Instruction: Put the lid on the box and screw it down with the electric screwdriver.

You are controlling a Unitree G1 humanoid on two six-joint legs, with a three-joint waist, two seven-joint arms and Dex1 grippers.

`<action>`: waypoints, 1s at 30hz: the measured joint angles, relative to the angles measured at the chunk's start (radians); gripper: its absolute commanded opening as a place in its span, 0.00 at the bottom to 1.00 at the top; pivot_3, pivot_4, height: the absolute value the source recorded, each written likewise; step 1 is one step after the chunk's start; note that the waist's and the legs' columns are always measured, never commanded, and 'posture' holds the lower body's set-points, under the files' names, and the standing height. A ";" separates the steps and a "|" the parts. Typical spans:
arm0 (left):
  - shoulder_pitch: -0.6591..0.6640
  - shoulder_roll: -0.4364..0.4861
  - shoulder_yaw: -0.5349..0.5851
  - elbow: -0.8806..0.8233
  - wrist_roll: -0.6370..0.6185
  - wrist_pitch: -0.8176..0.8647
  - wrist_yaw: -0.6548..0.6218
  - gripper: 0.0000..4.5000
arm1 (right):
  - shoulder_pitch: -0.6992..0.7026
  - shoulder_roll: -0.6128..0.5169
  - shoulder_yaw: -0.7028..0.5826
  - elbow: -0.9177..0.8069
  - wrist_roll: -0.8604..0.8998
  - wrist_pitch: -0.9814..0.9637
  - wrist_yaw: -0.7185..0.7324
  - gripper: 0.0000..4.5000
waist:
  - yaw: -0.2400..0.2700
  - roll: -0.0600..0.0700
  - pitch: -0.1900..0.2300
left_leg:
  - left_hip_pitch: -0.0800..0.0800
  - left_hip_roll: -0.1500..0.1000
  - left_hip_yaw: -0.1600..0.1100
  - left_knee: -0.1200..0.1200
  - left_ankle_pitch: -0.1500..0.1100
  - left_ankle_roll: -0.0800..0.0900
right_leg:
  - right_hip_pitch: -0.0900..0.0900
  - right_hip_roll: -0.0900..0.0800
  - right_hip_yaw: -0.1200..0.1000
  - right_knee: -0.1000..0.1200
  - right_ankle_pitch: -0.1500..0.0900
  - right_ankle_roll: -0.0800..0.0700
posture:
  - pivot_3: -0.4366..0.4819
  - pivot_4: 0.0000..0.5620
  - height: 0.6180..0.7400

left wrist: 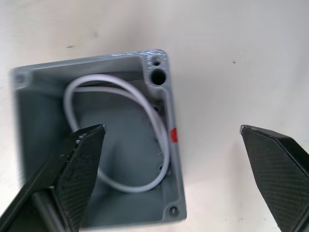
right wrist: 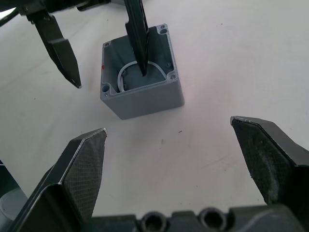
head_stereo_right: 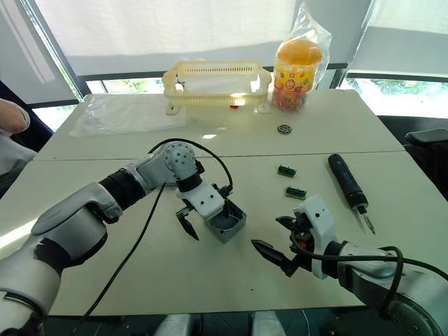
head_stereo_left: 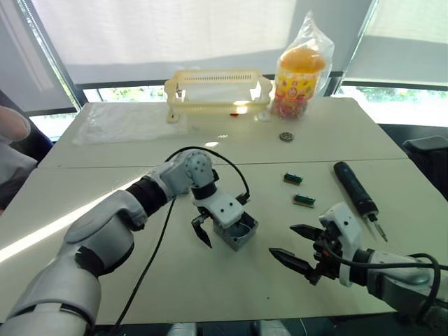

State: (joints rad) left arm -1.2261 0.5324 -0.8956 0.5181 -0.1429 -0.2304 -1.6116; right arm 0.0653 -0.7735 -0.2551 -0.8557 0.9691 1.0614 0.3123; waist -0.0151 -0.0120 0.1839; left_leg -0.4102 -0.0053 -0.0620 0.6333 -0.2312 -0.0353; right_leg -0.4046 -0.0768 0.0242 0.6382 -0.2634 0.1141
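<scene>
The blue-grey box (head_stereo_left: pixel 241 232) stands open-topped at the table's middle, with a white wire (left wrist: pixel 145 108) coiled inside and a red mark on one wall. My left gripper (left wrist: pixel 171 128) is open and straddles that marked wall, one finger down inside the box and the other outside it. Nothing is gripped. The black electric screwdriver (head_stereo_left: pixel 355 189) lies on the table to the right, bit toward the front. My right gripper (head_stereo_left: pixel 282 239) is open and empty, low over the table just right of the box and in front of it. The lid is mostly hidden behind my left arm.
Two small green connector blocks (head_stereo_left: pixel 293 178) lie between the box and the screwdriver. At the back stand a yellow basket (head_stereo_left: pixel 218 91) and a bagged candy jar (head_stereo_left: pixel 299 77), with a small round part (head_stereo_left: pixel 285 136) in front of the jar. A person (head_stereo_left: pixel 10 133) is at the left edge.
</scene>
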 measured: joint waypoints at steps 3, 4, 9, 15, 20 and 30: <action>-0.028 0.102 0.112 -0.119 -0.101 0.174 0.000 0.95 | -0.009 -0.012 -0.017 0.004 0.025 0.000 0.014 1.00 | -0.001 0.000 0.000 | 0.000 0.000 0.000 -0.001 0.000 0.000 | -0.001 0.000 0.000 0.002 -0.001 0.001 | 0.48 0.27 1.00; -0.035 0.127 0.162 -0.141 -0.132 0.249 0.000 0.95 | -0.010 -0.025 -0.033 0.011 0.030 -0.002 0.027 1.00 | 0.000 0.000 0.000 | 0.000 0.000 0.000 0.000 0.000 0.000 | -0.001 0.000 0.000 0.002 -0.001 0.001 | 0.48 0.27 1.00; -0.040 0.172 0.438 -0.082 -0.195 0.674 0.168 0.95 | -0.069 -0.107 -0.092 0.089 0.035 -0.049 0.139 1.00 | 0.000 0.000 0.000 | 0.002 0.000 0.000 0.002 0.000 0.000 | 0.000 0.000 0.000 0.007 -0.002 0.002 | 0.48 0.27 1.00; -0.044 0.135 0.669 0.133 -0.125 1.157 0.680 0.95 | -0.311 -0.195 -0.065 0.239 0.057 -0.070 0.290 1.00 | -0.007 -0.001 0.001 | 0.002 0.000 -0.001 0.003 0.000 0.000 | -0.001 0.000 0.000 0.010 -0.002 0.003 | 0.48 0.27 1.00; -0.043 0.102 0.855 0.294 -0.086 1.340 1.009 0.95 | -0.491 -0.219 0.084 0.305 0.007 -0.096 0.413 1.00 | -0.003 -0.004 0.003 | 0.001 -0.001 -0.001 0.002 0.000 0.000 | -0.003 0.000 -0.001 0.011 -0.002 0.003 | 0.48 0.27 1.00; -0.028 0.004 0.915 0.451 -0.054 1.350 1.140 0.95 | -0.562 -0.185 0.256 0.307 -0.105 -0.137 0.498 1.00 | 0.004 -0.005 0.004 | 0.000 -0.004 -0.001 0.004 0.000 -0.001 | -0.003 -0.003 -0.001 0.011 -0.002 0.003 | 0.48 0.27 1.00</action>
State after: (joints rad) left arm -1.2540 0.5364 0.0193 0.9694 -0.1968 1.1196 -0.4721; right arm -0.4965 -0.9585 0.0006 -0.5486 0.8646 0.9244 0.8099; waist -0.0112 -0.0170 0.1875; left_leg -0.4104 -0.0090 -0.0628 0.6372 -0.2309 -0.0359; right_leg -0.4076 -0.0802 0.0230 0.6491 -0.2652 0.1172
